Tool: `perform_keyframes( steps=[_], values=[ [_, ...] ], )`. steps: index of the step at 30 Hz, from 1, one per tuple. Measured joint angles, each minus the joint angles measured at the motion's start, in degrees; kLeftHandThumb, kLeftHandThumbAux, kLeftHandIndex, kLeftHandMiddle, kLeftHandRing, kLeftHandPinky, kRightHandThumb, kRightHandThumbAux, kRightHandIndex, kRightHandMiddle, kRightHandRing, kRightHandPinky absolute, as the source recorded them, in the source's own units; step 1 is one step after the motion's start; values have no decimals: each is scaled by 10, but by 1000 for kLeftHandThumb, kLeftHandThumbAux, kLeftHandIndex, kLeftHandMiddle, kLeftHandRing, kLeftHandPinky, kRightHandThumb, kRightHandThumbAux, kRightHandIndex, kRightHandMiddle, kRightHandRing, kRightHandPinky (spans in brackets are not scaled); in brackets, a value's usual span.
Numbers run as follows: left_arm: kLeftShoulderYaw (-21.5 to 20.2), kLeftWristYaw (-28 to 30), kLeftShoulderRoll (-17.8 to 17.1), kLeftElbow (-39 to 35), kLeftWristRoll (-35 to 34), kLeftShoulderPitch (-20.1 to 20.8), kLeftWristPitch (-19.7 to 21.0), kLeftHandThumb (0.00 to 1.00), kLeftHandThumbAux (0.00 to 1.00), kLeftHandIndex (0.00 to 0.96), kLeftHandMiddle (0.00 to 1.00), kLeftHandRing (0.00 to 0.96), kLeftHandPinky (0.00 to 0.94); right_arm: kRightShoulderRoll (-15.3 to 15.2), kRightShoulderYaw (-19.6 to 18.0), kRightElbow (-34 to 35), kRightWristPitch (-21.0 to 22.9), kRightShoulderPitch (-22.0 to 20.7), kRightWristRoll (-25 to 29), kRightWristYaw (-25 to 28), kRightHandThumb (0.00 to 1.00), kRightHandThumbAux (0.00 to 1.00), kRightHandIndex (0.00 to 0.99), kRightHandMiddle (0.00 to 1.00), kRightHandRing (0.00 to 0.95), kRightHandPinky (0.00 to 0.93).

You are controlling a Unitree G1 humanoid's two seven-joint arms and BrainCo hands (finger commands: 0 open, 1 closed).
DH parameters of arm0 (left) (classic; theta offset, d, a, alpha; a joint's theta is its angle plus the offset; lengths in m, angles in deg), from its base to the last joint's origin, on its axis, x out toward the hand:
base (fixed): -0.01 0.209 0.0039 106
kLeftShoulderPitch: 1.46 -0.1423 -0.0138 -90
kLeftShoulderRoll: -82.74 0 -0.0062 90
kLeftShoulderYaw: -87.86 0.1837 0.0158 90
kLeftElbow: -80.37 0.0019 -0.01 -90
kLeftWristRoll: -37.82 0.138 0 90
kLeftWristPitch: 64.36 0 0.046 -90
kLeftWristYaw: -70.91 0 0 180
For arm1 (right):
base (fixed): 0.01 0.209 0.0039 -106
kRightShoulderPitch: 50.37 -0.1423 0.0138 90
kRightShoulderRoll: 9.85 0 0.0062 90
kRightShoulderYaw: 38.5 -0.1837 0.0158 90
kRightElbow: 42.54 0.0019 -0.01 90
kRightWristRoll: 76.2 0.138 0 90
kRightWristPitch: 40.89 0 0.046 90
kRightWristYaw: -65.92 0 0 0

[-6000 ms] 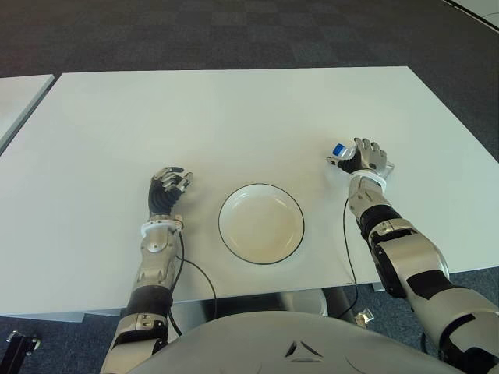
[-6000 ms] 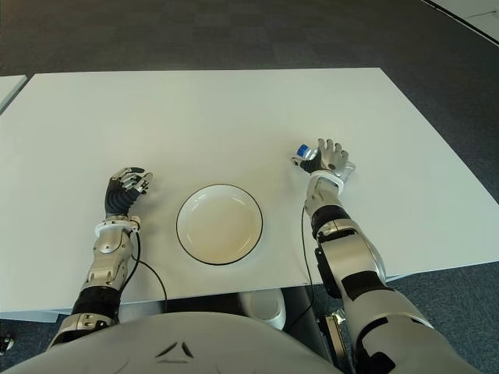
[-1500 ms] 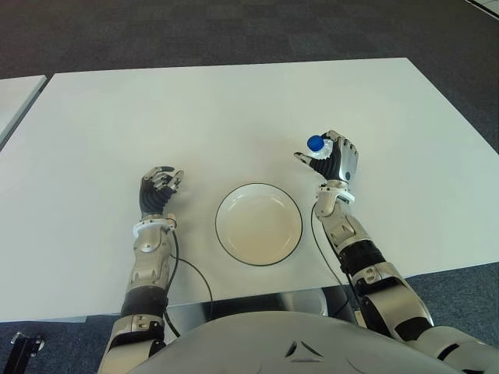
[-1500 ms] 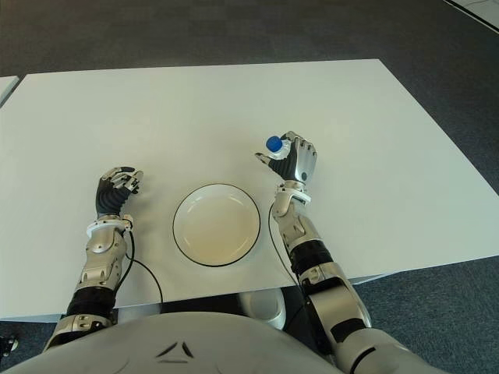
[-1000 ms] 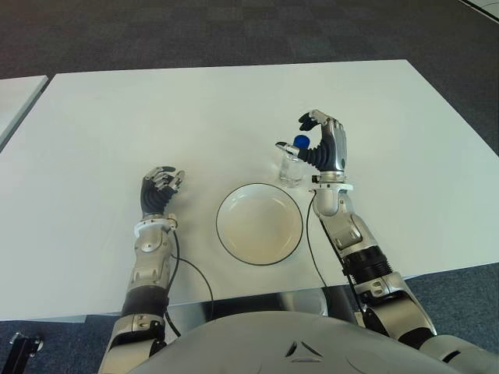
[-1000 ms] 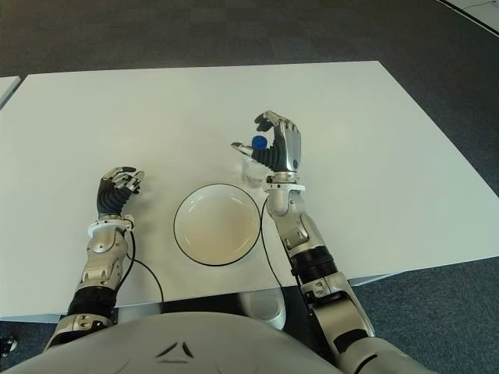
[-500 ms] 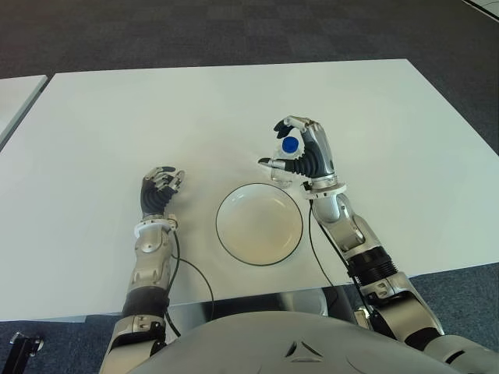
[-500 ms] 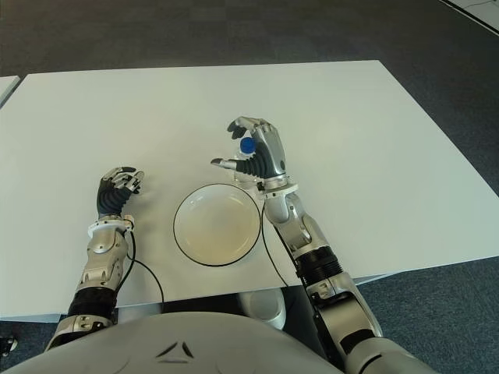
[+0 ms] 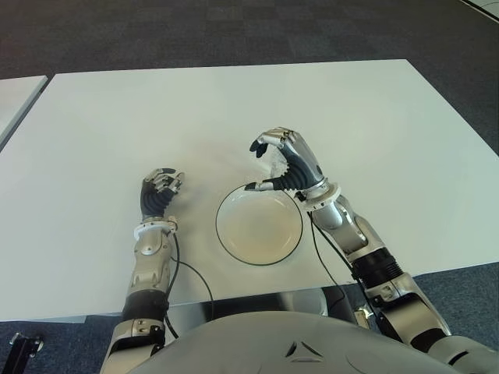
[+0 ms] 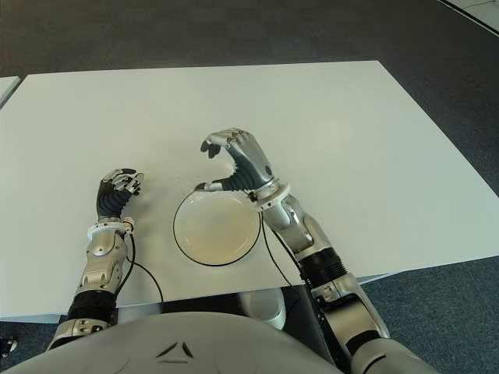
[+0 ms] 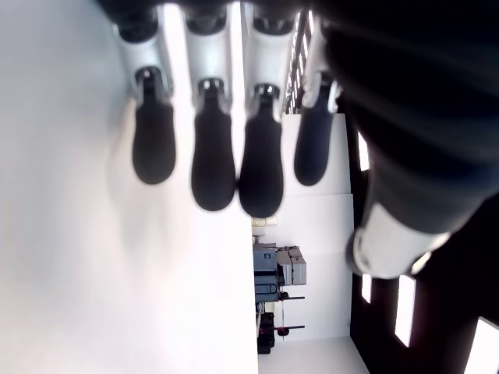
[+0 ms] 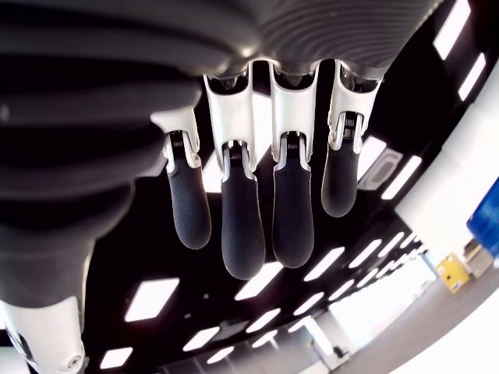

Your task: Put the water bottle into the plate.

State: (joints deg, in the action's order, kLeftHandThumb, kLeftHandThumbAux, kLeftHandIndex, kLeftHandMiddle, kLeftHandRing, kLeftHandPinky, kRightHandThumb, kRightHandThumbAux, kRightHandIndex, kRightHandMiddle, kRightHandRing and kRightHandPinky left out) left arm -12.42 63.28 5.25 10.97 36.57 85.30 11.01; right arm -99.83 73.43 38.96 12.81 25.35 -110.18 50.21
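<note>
Right hand (image 9: pixel 287 162) hangs over the upper right rim of the plate (image 9: pixel 217 226).
On the white table (image 9: pixel 117 109), its fingers and thumb curve in a wide C around the water bottle (image 9: pixel 274 165), only a faint clear patch. Left hand (image 9: pixel 158 193), fingers curled, shows left of the plate.

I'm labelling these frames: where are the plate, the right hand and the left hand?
plate (image 9: pixel 253 230), left eye view, bare middle of it.
right hand (image 9: pixel 296 165), left eye view, back of the hand.
left hand (image 9: pixel 158 196), left eye view, back of the hand.
</note>
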Motion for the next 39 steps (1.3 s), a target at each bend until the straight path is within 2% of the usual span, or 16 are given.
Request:
perform_keyframes(
  steps=[10, 14, 16, 18, 19, 20, 23, 25, 29, 34, 39],
  values=[
    [-2, -1, -2, 7, 0, 2, -3, 708, 712, 434, 670, 650, 621, 0, 2, -15, -35, 0, -10, 9, 726, 713, 440, 884, 893, 889],
    [-2, -1, -2, 12, 0, 3, -7, 707, 712, 434, 661, 640, 603, 3, -7, -41, -45, -3, -11, -3, 719, 708, 435, 843, 852, 833],
    [-2, -1, -2, 15, 0, 3, -9, 707, 712, 434, 658, 637, 600, 6, -12, -56, -47, -5, -6, -8, 717, 706, 431, 792, 807, 783],
    [-2, -1, -2, 17, 0, 4, -11, 707, 712, 434, 654, 634, 600, 10, -18, -70, -47, -8, 1, -8, 713, 705, 424, 653, 698, 680],
    [-2, -1, -2, 17, 0, 4, -11, 707, 712, 434, 653, 634, 601, 12, -21, -75, -47, -9, 5, -8, 663, 585, 297, 484, 514, 521],
    [-2, -1, -1, 17, 0, 4, -11, 707, 712, 434, 653, 634, 601, 14, -23, -78, -45, -9, 11, -3, 644, 542, 251, 423, 448, 464],
    [-2, -1, 0, 17, 0, 4, -11, 707, 711, 434, 651, 631, 602, 17, -30, -80, -35, -9, 31, 17, 565, 385, 79, 174, 172, 199],
    [-2, -1, 1, 16, -1, 4, -11, 708, 711, 434, 650, 630, 602, 17, -36, -84, -26, -9, 51, 35, 538, 335, 40, 92, 88, 107],
    [-2, 0, 2, 14, -6, 4, -12, 707, 711, 434, 647, 626, 596, 20, -56, -122, -12, -11, 87, 55, 513, 246, 8, 19, 18, 22],
    [-3, 2, 2, 14, -11, 2, -13, 708, 711, 434, 646, 628, 601, 40, -77, -153, -12, -22, 134, 67, 522, 187, 1, 3, 2, 3],
    [-3, 2, 2, 14, -11, 3, -13, 708, 711, 434, 647, 629, 602, 72, -96, -226, -20, -37, 173, 68, 558, 159, 0, 0, 0, 0]
  ],
)
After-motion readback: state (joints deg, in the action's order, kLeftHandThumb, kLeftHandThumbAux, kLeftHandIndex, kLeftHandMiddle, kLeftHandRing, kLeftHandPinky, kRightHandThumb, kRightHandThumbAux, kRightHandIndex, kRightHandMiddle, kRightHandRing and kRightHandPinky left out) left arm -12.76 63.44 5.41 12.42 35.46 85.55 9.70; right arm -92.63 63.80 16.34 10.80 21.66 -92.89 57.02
